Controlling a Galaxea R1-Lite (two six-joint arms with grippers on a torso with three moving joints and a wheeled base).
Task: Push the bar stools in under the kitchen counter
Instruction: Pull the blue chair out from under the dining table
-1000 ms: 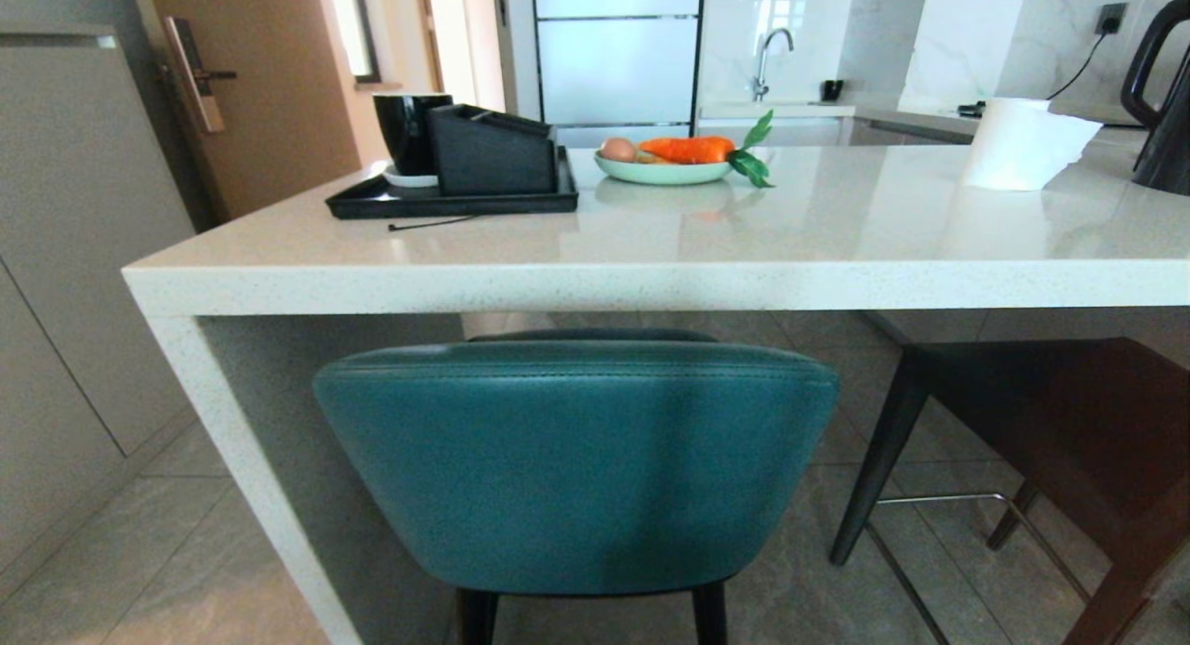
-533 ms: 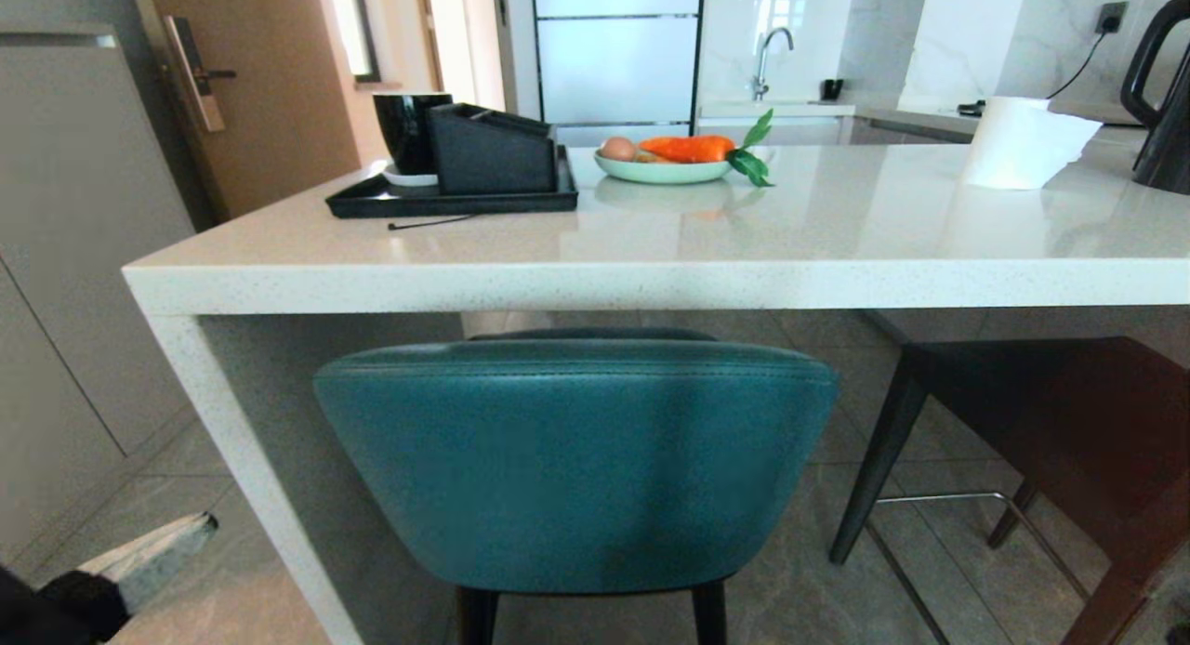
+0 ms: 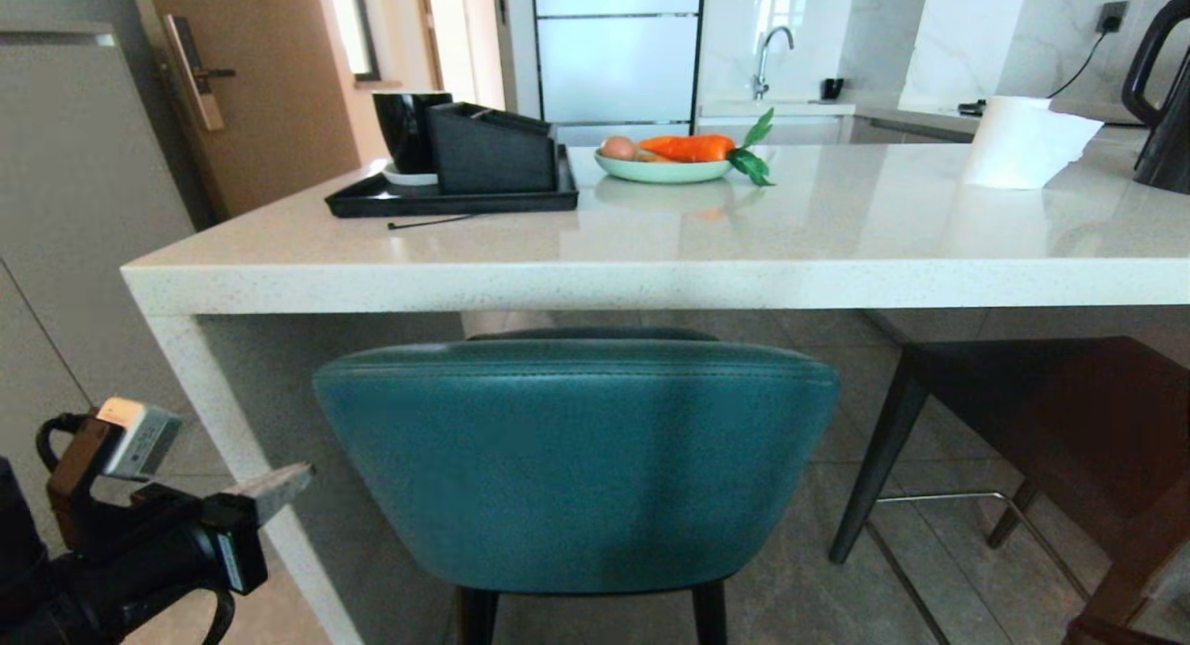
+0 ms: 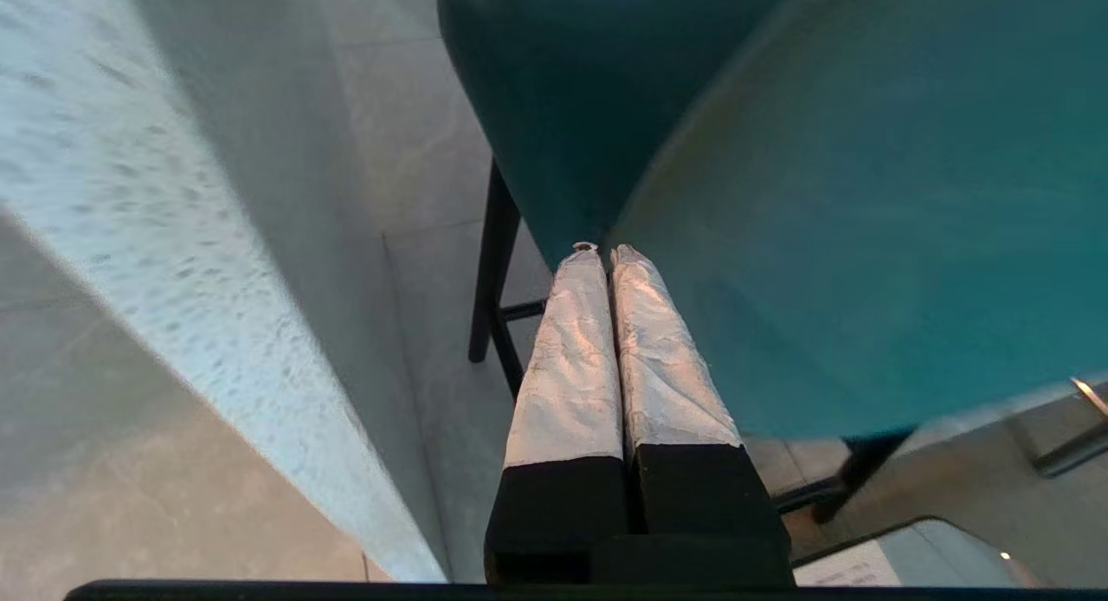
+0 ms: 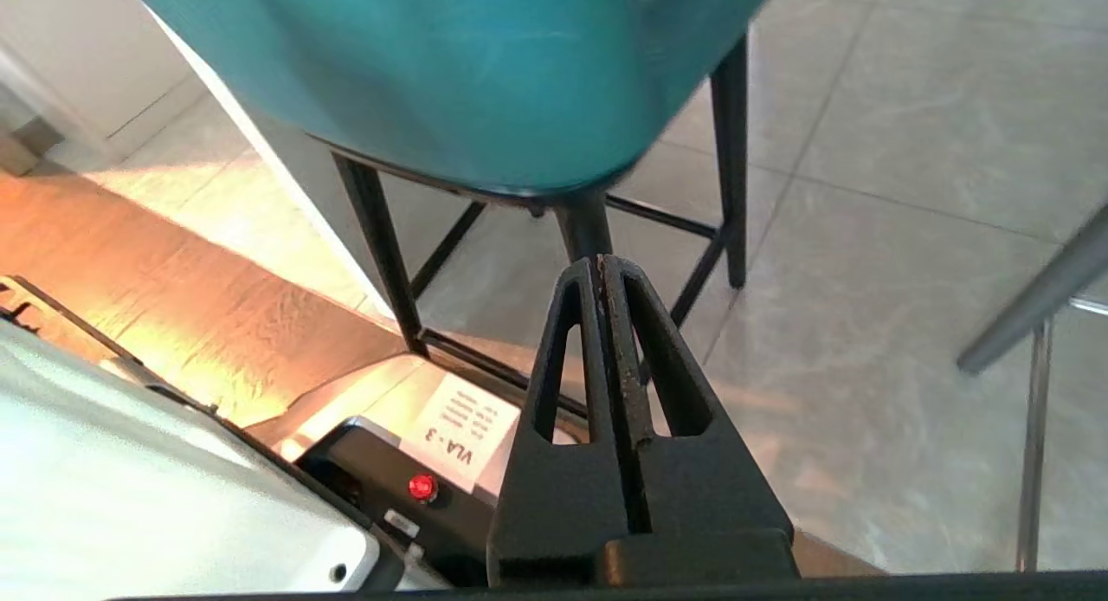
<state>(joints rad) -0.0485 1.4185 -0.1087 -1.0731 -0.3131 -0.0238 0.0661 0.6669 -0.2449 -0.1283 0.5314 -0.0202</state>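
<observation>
The teal bar stool (image 3: 576, 459) stands right before me, its curved backrest just below the kitchen counter's thick front edge (image 3: 651, 287). A dark stool (image 3: 1069, 422) stands to its right, partly under the counter. My left gripper (image 3: 297, 478) is low on the left, shut and empty. Its taped fingertips (image 4: 597, 263) point at the left side of the teal backrest (image 4: 866, 194); contact is unclear. My right gripper (image 5: 602, 261) is shut and empty, low in front of the teal stool's seat (image 5: 450, 73) and thin black legs (image 5: 731, 151).
The counter's white panel leg (image 3: 242, 422) stands just left of the teal stool, close to my left gripper. On top are a black tray (image 3: 446, 199), a plate with a carrot (image 3: 665, 166), a paper roll (image 3: 1018, 143) and a kettle (image 3: 1162, 97). My own base (image 5: 415, 471) is below.
My left arm has moved into the head view from the lower left and now points at the teal stool. Neither stool nor the camera has moved.
</observation>
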